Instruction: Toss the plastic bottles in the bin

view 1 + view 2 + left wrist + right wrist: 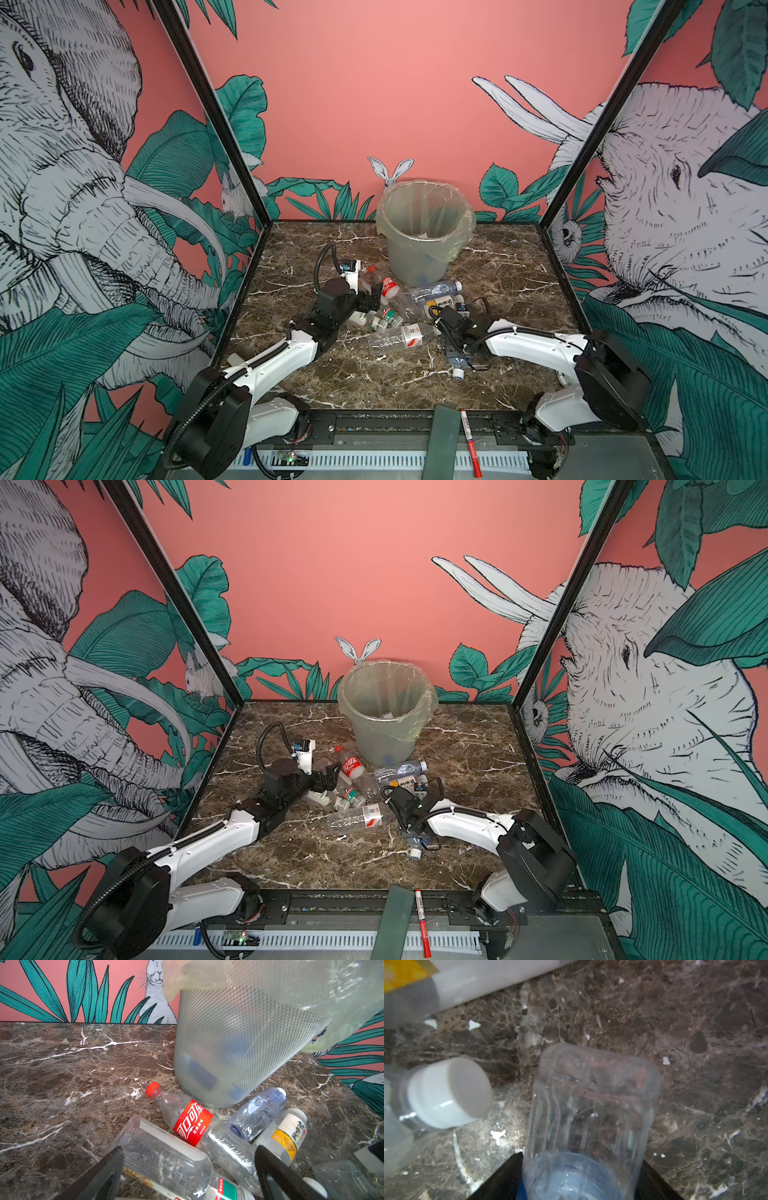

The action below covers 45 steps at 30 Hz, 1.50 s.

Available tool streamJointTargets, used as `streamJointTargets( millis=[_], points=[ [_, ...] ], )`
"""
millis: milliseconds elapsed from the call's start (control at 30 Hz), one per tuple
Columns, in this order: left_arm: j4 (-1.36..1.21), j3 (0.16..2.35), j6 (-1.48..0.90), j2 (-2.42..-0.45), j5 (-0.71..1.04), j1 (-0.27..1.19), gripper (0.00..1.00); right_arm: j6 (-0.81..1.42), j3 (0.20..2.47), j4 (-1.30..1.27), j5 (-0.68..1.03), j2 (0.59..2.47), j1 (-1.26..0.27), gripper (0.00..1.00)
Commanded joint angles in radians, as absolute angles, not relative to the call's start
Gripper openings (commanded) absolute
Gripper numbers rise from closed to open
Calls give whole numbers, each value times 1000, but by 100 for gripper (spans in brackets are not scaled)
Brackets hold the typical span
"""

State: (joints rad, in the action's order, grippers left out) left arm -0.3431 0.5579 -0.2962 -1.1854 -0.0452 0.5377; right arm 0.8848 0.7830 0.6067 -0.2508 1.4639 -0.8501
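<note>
The bin (419, 253) stands at the back of the marbled surface (519, 291), near the middle. Its clear liner is folded over the rim, and a few blue shapes show dimly through its wall. Just in front of it the plastic bottles (399, 338) lie in a loose heap between the two arms. A red-label cola bottle (193, 1122) lies close to the bin's foot, with a blue-tinted bottle (257, 1113) and a yellow-label bottle (288, 1136) beside it. The left gripper (189, 1149) is low over the heap, its fingers (101, 1178) spread wide on either side of a clear green-banded bottle (166, 1159), not closed on it. The right gripper (581, 1162) points down nearer the front. A blue-label bottle (591, 1105) sits between its fingers (504, 1182), which lie close along both sides, though I cannot tell whether they are pinching it.
</note>
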Motion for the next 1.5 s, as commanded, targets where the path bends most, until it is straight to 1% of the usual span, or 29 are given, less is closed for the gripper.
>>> streamJointTargets(
  millis=[0,233,333,467,733,900,1033,1267,1467],
  points=[
    [-345,561,-305,-1191,-49,537,99,823,775,648,-259,1470,-838,80],
    [-346,561,-305,-1194,-47,537,99,800,770,635,-250,1497,-837,80],
    [-344,563,-304,-1192,-50,538,99,819,740,610,-232,1495,-836,80],
    [-344,563,-304,-1196,-49,538,99,846,698,577,-251,1472,-838,78],
    [-343,571,-307,-1214,-39,537,99,840,661,562,-310,1411,-841,64],
    [-341,573,-307,-1214,-40,537,99,842,623,551,-363,1332,-858,55],
    [-336,577,-308,-1222,-41,537,99,827,570,498,-383,1236,-884,53],
    [-334,581,-314,-1232,-34,537,99,788,554,494,-535,1068,-998,51],
    [-330,582,-310,-1235,-42,537,99,746,644,548,-671,1004,-1070,48]
  ],
)
